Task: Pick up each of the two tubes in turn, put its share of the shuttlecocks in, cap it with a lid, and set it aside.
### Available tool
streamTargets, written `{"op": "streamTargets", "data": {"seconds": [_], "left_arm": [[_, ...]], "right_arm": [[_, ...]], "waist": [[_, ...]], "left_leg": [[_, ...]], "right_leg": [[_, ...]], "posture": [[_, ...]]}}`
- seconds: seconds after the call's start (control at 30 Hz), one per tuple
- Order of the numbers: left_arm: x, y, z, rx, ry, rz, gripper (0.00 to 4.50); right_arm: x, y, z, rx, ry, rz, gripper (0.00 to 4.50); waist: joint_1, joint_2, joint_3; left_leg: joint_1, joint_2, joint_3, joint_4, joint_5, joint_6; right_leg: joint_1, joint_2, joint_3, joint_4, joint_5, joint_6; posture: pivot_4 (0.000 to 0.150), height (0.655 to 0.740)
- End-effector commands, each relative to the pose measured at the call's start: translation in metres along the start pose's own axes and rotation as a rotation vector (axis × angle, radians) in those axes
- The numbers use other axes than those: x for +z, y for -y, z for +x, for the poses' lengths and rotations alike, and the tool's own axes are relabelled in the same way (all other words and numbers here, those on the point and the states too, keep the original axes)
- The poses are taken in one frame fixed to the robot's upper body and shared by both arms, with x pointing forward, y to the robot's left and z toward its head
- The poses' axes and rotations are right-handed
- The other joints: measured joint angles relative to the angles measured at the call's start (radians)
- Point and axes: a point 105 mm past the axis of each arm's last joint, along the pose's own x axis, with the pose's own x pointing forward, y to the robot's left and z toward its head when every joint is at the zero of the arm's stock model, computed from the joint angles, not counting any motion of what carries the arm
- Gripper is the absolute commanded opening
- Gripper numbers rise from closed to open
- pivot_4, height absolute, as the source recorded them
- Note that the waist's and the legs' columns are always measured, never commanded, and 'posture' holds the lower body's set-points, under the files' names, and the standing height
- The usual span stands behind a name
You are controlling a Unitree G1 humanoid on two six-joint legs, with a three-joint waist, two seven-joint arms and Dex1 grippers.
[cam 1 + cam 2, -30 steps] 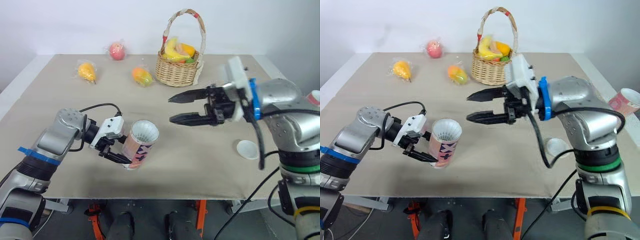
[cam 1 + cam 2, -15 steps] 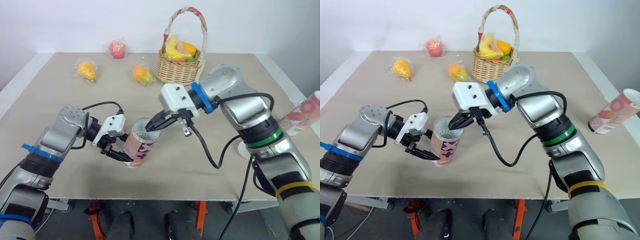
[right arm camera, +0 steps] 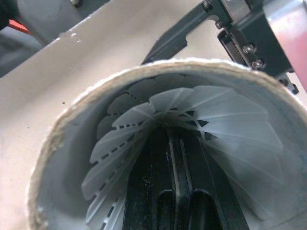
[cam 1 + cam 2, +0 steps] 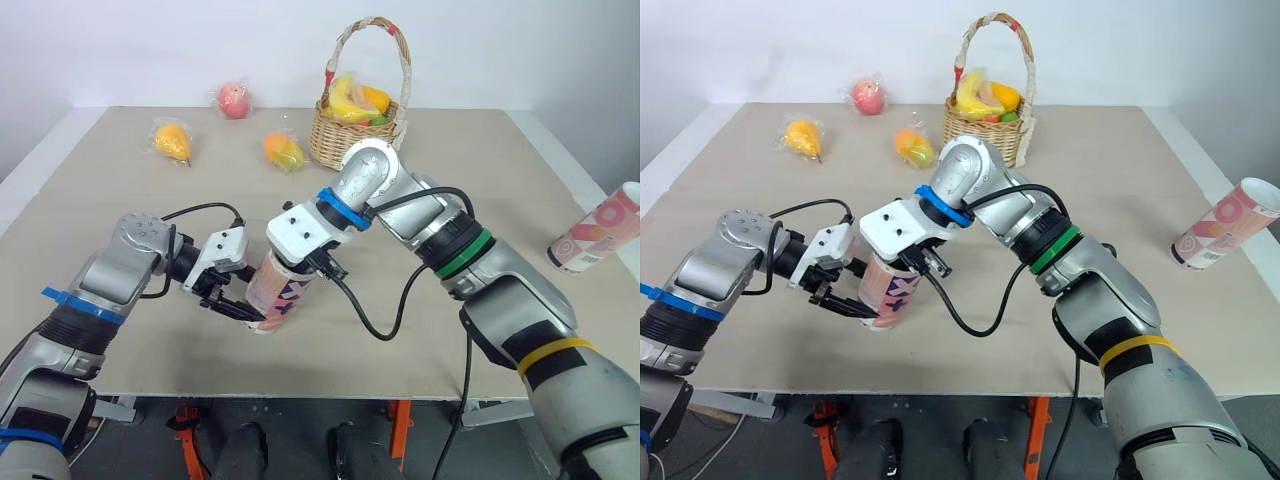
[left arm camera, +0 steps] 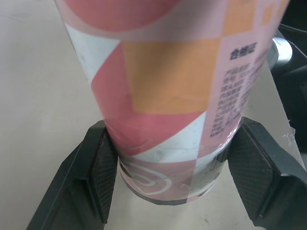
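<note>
A pink, orange and white patterned tube leans over the table, gripped low on its body by my left gripper, which is shut on it. My right gripper reaches down into the tube's open mouth, its two black fingers pressed together among the white feathers of the shuttlecocks stacked inside. From the head views the right fingers are hidden inside the tube, and only the white wrist block sits over the rim. A second patterned tube stands at the table's right edge.
A wicker basket with bananas and other fruit stands at the back centre. A wrapped red fruit and two wrapped orange fruits lie at the back left. My right arm's cable hangs over the table's middle.
My right gripper was open in the air to the right of the tube; it swung left, shut, and went down into the tube's mouth. The left gripper kept holding the tube.
</note>
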Motion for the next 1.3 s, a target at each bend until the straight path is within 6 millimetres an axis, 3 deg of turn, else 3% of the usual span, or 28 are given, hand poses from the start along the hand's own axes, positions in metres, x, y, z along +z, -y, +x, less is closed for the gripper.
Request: {"op": "streamTargets", "data": {"seconds": [0.03, 0.07, 0.2, 0.3, 0.43, 0.53, 0.6, 0.67, 0.8, 0.87, 0.9, 1.1, 1.3], "left_arm": [[0.008, 0.001, -0.003, 0.012, 0.017, 0.036, 3.17], [0.007, 0.002, -0.003, 0.012, 0.017, 0.036, 3.17], [0.007, 0.002, -0.002, 0.01, 0.026, 0.032, 3.17], [0.007, 0.002, -0.001, 0.008, 0.029, 0.032, 3.17], [0.007, 0.001, 0.001, 0.004, 0.037, 0.037, 3.17], [0.01, 0.0, 0.004, 0.014, 0.067, 0.054, 3.17], [0.013, -0.001, 0.007, 0.023, 0.103, 0.063, 3.17], [0.016, -0.002, 0.01, 0.036, 0.145, 0.068, 3.17], [0.017, -0.001, 0.025, 0.043, 0.249, 0.04, 3.17], [0.013, -0.001, 0.037, 0.051, 0.284, 0.039, 3.17], [0.012, -0.001, 0.044, 0.061, 0.311, 0.034, 3.17], [0.01, -0.003, 0.072, 0.126, 0.427, 0.045, 3.17], [0.011, -0.005, 0.094, 0.155, 0.464, 0.063, 3.17]], "right_arm": [[0.011, 0.001, -0.01, 0.012, 0.063, 0.004, 0.05], [0.013, 0.004, -0.015, -0.004, 0.078, 0.013, 0.05], [0.037, 0.014, -0.066, -0.121, 0.242, 0.063, 0.05], [0.041, 0.01, -0.084, -0.15, 0.279, 0.073, 0.05], [0.026, 0.001, -0.116, -0.252, 0.231, 0.101, 0.05], [0.01, -0.001, -0.142, -0.442, 0.213, 0.145, 0.05], [-0.003, -0.004, -0.153, -0.547, 0.189, 0.227, 0.65], [-0.017, -0.016, -0.155, -0.587, 0.141, 0.288, 1.27], [-0.032, -0.051, -0.156, -0.64, 0.093, 0.386, 3.28], [-0.045, -0.076, -0.16, -0.647, 0.055, 0.473, 4.24], [-0.056, -0.091, -0.163, -0.66, 0.016, 0.528, 4.44], [-0.112, -0.154, -0.177, -0.74, -0.227, 0.753, 4.44], [-0.15, -0.21, -0.171, -0.644, -0.332, 0.979, 4.44]], "waist": [[0.0, 0.0, 0.0], [0.0, 0.0, 0.0], [0.001, 0.0, 0.0], [0.003, 0.0, 0.0], [0.003, 0.0, 0.0], [0.005, 0.0, 0.0], [0.006, 0.0, 0.0], [0.007, 0.0, 0.0], [0.012, 0.0, 0.0], [0.014, 0.001, 0.001], [0.015, 0.001, 0.001], [0.022, 0.001, 0.0], [0.021, 0.002, 0.0]], "left_leg": [[0.0, 0.0, 0.0, 0.0, 0.0, 0.0], [0.0, 0.0, 0.0, 0.0, 0.0, 0.0], [-0.002, 0.0, 0.0, 0.0, 0.0, -0.001], [-0.002, -0.001, 0.0, 0.0, 0.0, -0.001], [-0.002, -0.001, 0.0, -0.001, 0.0, -0.001], [-0.002, -0.001, 0.001, -0.001, 0.0, -0.001], [-0.002, -0.001, 0.001, -0.001, 0.0, -0.001], [-0.002, -0.001, 0.002, -0.001, 0.0, -0.001], [-0.003, -0.001, 0.002, -0.001, 0.0, -0.001], [-0.004, -0.001, 0.003, -0.002, -0.001, 0.0], [-0.004, -0.002, 0.002, -0.002, -0.001, 0.0], [-0.003, -0.002, 0.005, 0.0, -0.001, 0.0], [0.001, -0.002, 0.011, 0.003, 0.0, 0.0]], "right_leg": [[0.0, 0.0, 0.0, 0.0, 0.0, 0.0], [0.0, 0.0, 0.0, 0.0, 0.0, 0.0], [-0.001, 0.0, 0.0, 0.0, 0.0, 0.0], [-0.001, -0.001, 0.0, 0.0, 0.002, -0.005], [-0.002, -0.001, 0.0, 0.0, 0.001, -0.005], [-0.002, -0.001, 0.001, 0.0, -0.002, 0.0], [-0.002, -0.001, 0.001, 0.0, -0.002, 0.0], [-0.002, -0.001, 0.002, 0.0, -0.001, -0.001], [-0.004, -0.001, 0.002, 0.0, 0.001, -0.006], [-0.004, -0.001, 0.003, 0.0, 0.001, -0.006], [-0.005, -0.001, 0.003, 0.0, 0.001, -0.006], [-0.003, -0.001, 0.005, -0.001, -0.001, 0.003], [-0.002, -0.001, 0.012, -0.001, 0.004, 0.005]], "posture": [[0.15, 0.74], [0.15, 0.74], [0.15, 0.74], [0.15, 0.74], [0.15, 0.74], [0.15, 0.74], [0.15, 0.74], [0.15, 0.74], [0.15, 0.74], [0.15, 0.74], [0.15, 0.74], [0.15, 0.74], [0.15, 0.74]]}}
